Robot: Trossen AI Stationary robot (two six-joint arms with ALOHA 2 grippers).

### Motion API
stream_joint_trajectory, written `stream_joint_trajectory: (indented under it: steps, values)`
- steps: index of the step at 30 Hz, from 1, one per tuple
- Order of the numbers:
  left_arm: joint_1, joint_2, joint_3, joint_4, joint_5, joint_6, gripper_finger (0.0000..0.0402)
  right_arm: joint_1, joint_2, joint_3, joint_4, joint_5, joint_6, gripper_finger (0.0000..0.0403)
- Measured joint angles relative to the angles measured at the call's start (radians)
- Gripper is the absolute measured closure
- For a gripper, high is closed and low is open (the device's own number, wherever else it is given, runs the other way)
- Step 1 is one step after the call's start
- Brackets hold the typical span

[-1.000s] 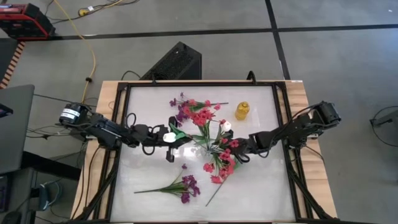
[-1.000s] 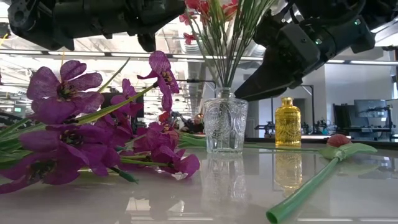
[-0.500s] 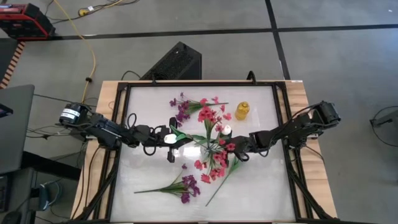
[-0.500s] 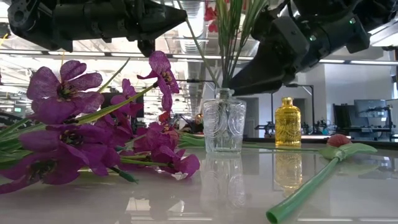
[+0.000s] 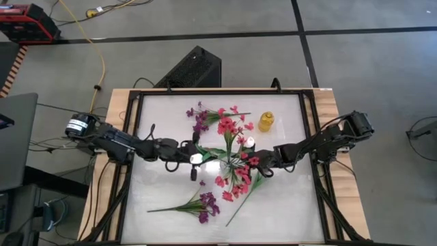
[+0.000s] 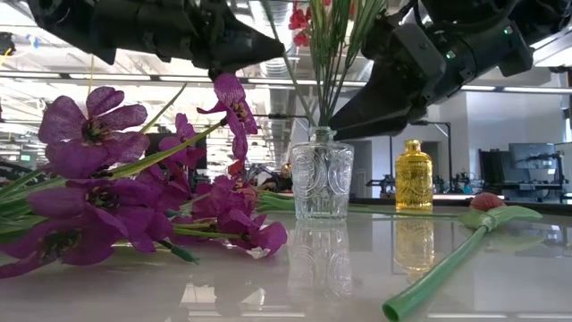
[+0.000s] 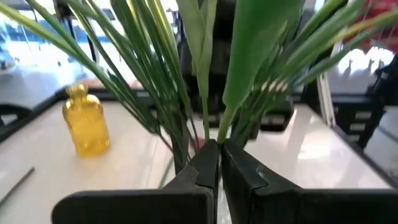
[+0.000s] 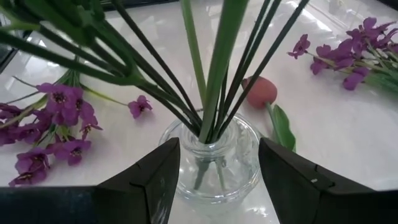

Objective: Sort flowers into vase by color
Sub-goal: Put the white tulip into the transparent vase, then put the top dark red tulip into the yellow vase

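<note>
While both arms met over mid-table, things stood thus:

Flowers, look: red-pink flowers [image 5: 232, 154] on thin green stalks fanned from a clear vase [image 6: 323, 183]; purple flowers [image 5: 202, 203] lay loose near the front; another purple bunch [image 5: 199, 120] lay at the far side; a tulip [image 6: 487, 202] with a thick green stem lay on the right in the low view.

Flowers, axis: vase stalks rose roughly upright and splayed outward; the near purple bunch ran left-right, blooms to the right; the tulip's stem ran from the bud toward the near edge.

Left gripper [image 5: 194, 158]: fingers pressed together with a thin green stalk between them, just left of the vase, level with the stalks above its neck.

Right gripper [image 5: 263, 164]: jaws spread wide, one finger [image 8: 152, 177] on each side of the vase, holding nothing that could be seen.

Bottle [image 5: 265, 121]: yellow, upright, far right of the vase, apart from it.

Table [image 5: 287, 205]: white, glossy.
</note>
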Motion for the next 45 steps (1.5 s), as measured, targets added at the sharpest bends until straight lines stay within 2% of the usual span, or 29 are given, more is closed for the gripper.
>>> stream_joint_trajectory:
  steps: [6,15,34,38,45]
  values:
    - [0.0,0.0,0.048,-0.155,0.0,-0.005,0.0401,0.0,0.0,0.0,0.004,0.0,0.017,0.0159]
    - [0.001,0.0,0.051,-0.228,0.02,-0.037,0.0401,0.014,0.069,0.0,0.129,0.001,0.018,0.0159]
    - [0.001,0.0,0.051,-0.236,0.031,-0.019,0.0401,0.037,0.049,0.0,0.085,0.002,0.007,0.0159]
    - [0.002,-0.045,0.051,-0.364,0.087,0.003,0.0401,0.038,0.049,0.0,0.111,0.003,0.007,0.0159]
    - [0.002,-0.198,0.051,-0.648,0.044,0.002,0.0401,0.038,0.049,0.0,0.139,0.003,0.007,0.0159]
